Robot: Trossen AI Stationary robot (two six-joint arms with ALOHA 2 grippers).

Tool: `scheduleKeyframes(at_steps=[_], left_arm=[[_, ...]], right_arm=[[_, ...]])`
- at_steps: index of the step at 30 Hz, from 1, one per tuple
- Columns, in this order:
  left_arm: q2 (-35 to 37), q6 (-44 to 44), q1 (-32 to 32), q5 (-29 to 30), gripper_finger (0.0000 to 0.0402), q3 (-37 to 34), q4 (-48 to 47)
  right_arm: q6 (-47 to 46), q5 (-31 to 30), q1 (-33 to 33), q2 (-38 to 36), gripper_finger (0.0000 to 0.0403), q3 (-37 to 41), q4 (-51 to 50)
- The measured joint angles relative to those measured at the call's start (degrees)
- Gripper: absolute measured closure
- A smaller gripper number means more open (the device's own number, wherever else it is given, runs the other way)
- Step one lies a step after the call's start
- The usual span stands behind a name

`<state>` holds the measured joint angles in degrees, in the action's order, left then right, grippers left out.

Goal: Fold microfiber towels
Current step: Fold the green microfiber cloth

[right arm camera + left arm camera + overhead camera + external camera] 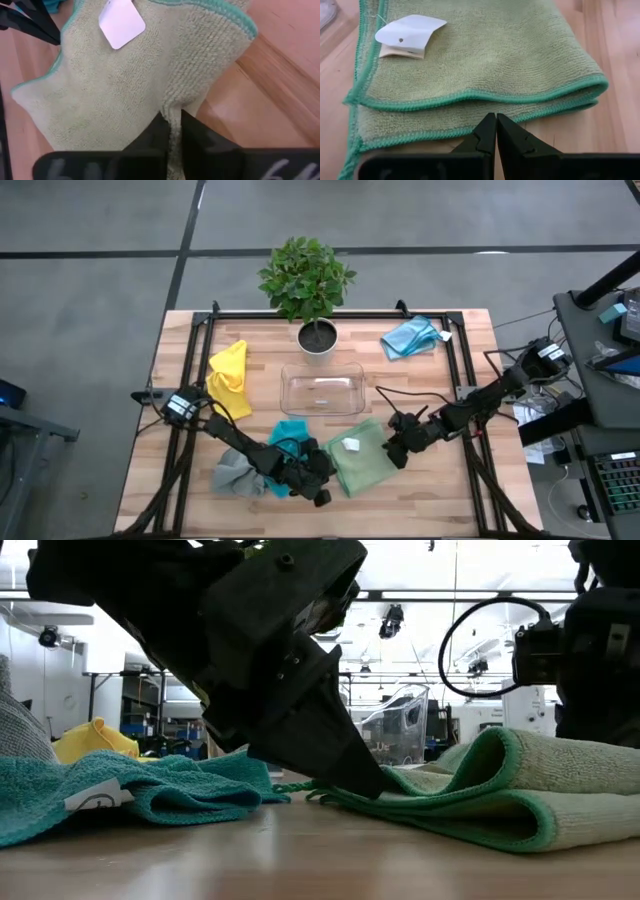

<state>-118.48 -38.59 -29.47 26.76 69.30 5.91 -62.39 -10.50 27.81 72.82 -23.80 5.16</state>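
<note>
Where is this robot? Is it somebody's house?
Probably not a house; more like a big workshop or lab. There is a bare concrete floor, ceiling lights over a wide hall, and a wooden table with towels.

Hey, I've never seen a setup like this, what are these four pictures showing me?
Two dark robot arms work at a wooden table, folding cloths. One picture looks down from above, one looks level across the tabletop, and two come from cameras on the wrists. The folded sage green microfiber towel lies up front. The right gripper is shut on its edge; the left gripper is shut at its hem. Also there: yellow, light blue, teal and grey towels, a clear plastic tray and a potted plant.
</note>
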Motion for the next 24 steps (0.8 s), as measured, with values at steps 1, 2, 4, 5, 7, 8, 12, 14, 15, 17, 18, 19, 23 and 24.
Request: scheduleKeyframes(at_steps=[1,2,4,5,7,8,12,14,15,17,18,19,23,24], left_arm=[[0.00,0.00,0.00,0.00,0.0402,-0.06,0.02],[0.02,0.00,0.00,0.02,0.0402,-0.11,-0.04],[0.02,0.00,0.00,0.02,0.0402,-0.11,-0.07],[0.02,0.00,0.00,0.02,0.0402,-0.11,-0.07],[0.06,0.00,0.00,0.02,0.0402,-0.11,-0.02],[0.07,0.00,0.00,0.02,0.0402,-0.12,0.00],[0.09,-0.02,0.00,0.04,0.0402,-0.15,0.13],[0.11,-0.02,0.00,0.04,0.0402,-0.18,0.17],[0.11,-0.02,0.00,0.05,0.0402,-0.22,0.18],[0.06,-0.02,0.00,0.55,0.0402,-0.30,0.39],[-0.18,-0.02,0.02,0.86,0.0402,-0.30,0.93],[-0.37,0.02,0.04,1.07,0.0402,-0.30,1.55],[-2.31,0.19,0.45,1.60,0.0402,-0.30,4.85],[-2.71,0.20,0.51,1.71,0.0402,-0.30,5.51]], right_arm=[[0.00,0.00,0.00,-0.02,0.0388,-0.22,-0.44],[0.01,0.07,0.00,-0.03,0.0388,-0.45,-0.64],[0.26,0.39,0.00,-0.24,0.0390,-1.38,-2.51],[0.45,0.46,0.00,-0.37,0.0390,-2.14,-4.24],[0.82,0.46,0.00,-0.67,0.0391,-4.33,-9.46],[1.04,0.46,0.00,-0.82,0.0391,-5.65,-13.07],[1.70,0.01,0.00,-0.77,0.0391,-12.34,-29.40],[1.67,-0.30,0.00,-0.53,0.0391,-15.69,-36.66],[1.63,-0.49,0.00,-0.39,0.0391,-17.29,-39.96],[1.26,-0.75,0.00,-0.25,0.0392,-20.06,-45.15],[0.81,-1.08,0.00,-0.25,0.0392,-21.24,-46.71],[0.61,-1.28,0.00,-0.25,0.0392,-22.12,-47.56],[0.44,-1.53,0.00,-0.18,0.0392,-24.34,-48.53],[0.40,-1.55,0.00,-0.18,0.0392,-24.71,-48.44]])
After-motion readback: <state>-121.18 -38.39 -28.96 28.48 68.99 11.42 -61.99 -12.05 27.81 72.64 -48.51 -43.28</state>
